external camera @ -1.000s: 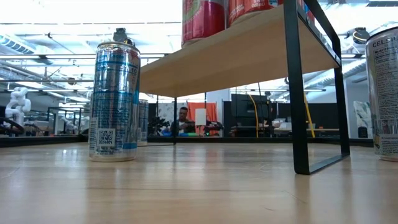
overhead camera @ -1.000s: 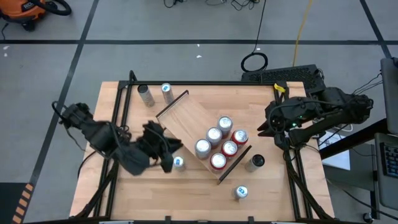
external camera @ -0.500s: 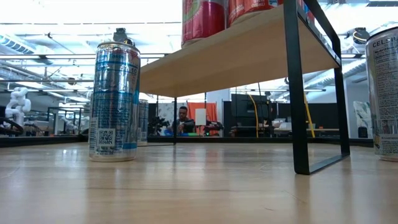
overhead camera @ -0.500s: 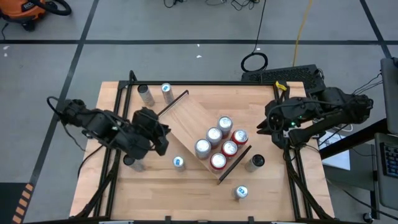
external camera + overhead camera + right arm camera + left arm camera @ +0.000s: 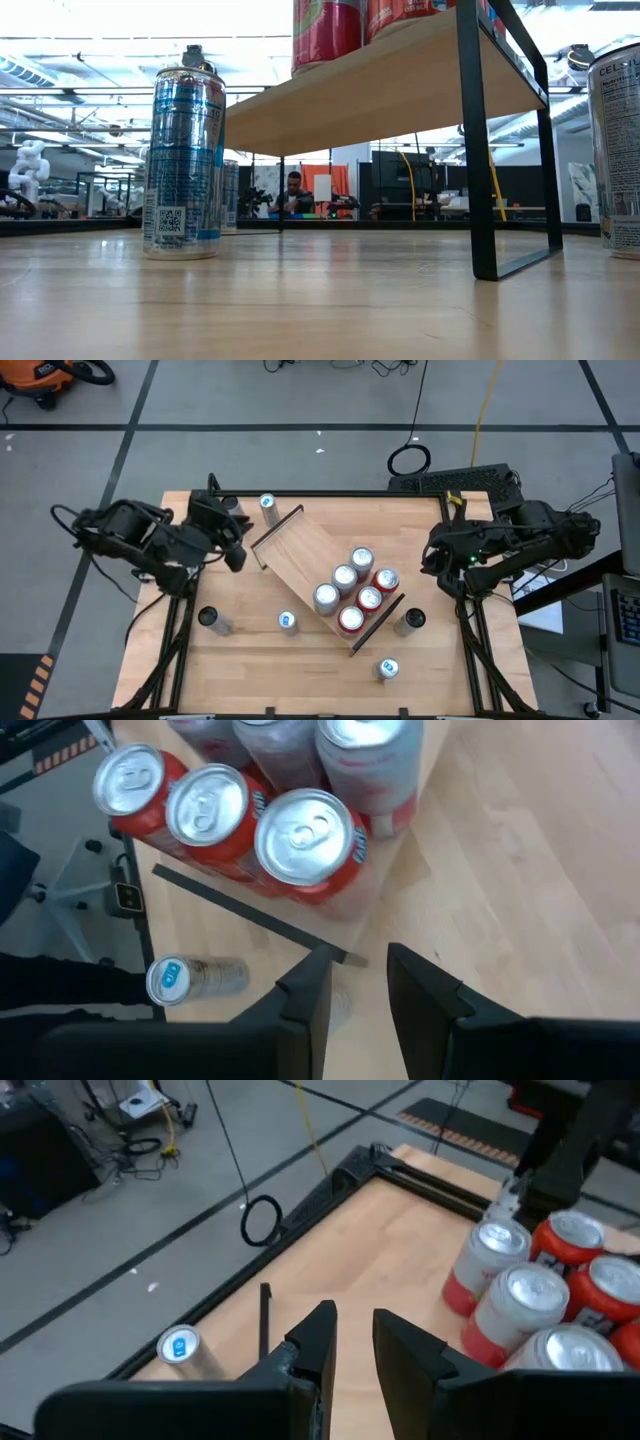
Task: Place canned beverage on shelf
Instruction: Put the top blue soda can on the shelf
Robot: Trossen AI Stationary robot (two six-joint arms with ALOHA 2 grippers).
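Shelf, six cans on it

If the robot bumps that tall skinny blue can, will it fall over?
Probably. The blue can is tall with a narrow base, so a push near its top would likely tip it. Once down, its round body would likely roll. Its shiny side may be slippery.

Six cans stand clustered on the shelf, mid-table.
Loose cans stand around it on the table.
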